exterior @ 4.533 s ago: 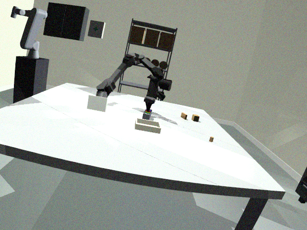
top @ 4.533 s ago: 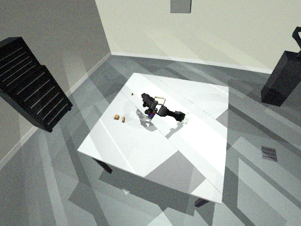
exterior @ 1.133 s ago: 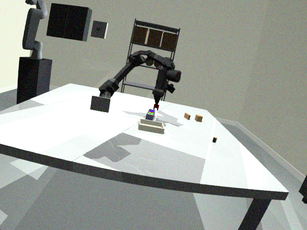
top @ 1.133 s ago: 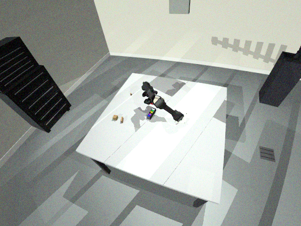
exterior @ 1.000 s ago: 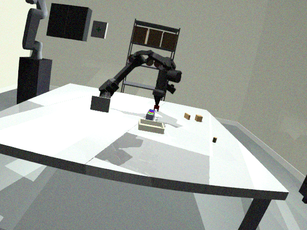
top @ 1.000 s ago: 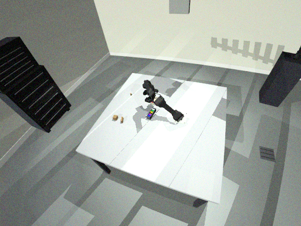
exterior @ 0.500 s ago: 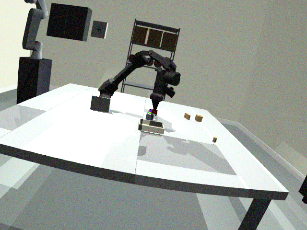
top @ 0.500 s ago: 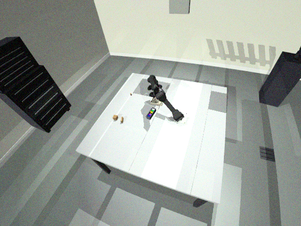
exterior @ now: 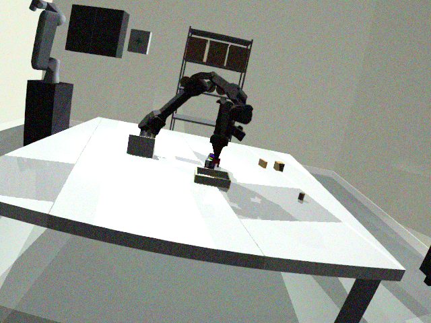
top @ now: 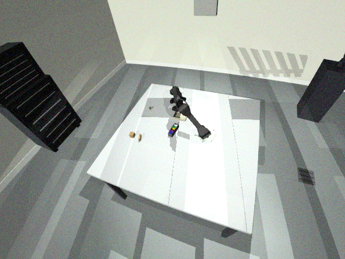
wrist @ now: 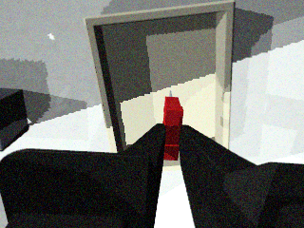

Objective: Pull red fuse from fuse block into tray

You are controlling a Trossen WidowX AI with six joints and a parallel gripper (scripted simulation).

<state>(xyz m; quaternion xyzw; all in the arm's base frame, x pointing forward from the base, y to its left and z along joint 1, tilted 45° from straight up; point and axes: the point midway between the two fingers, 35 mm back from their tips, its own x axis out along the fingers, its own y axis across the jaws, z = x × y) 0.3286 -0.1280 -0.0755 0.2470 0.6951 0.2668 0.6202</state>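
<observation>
My gripper [exterior: 216,157] [wrist: 171,132] is shut on the red fuse [exterior: 217,161] [wrist: 173,110], which hangs from the fingertips, clear of the fuse block. In the wrist view the fuse shows against the near part of the tray [wrist: 223,57] [exterior: 211,180] [top: 183,118], above it; its exact height is hard to tell. The black fuse block [top: 172,134] [exterior: 209,163] stands beside the tray, and its end shows at the left of the wrist view [wrist: 11,119]. Blue, yellow and green fuses show in the block. The arm partly covers the tray in the top view.
Two small wooden blocks [top: 132,134] [top: 140,137] [exterior: 279,165] [exterior: 262,163] lie on the table on the block's far side from the arm base. Another small brown piece [top: 150,107] [exterior: 301,196] lies apart, nearer the table's edge.
</observation>
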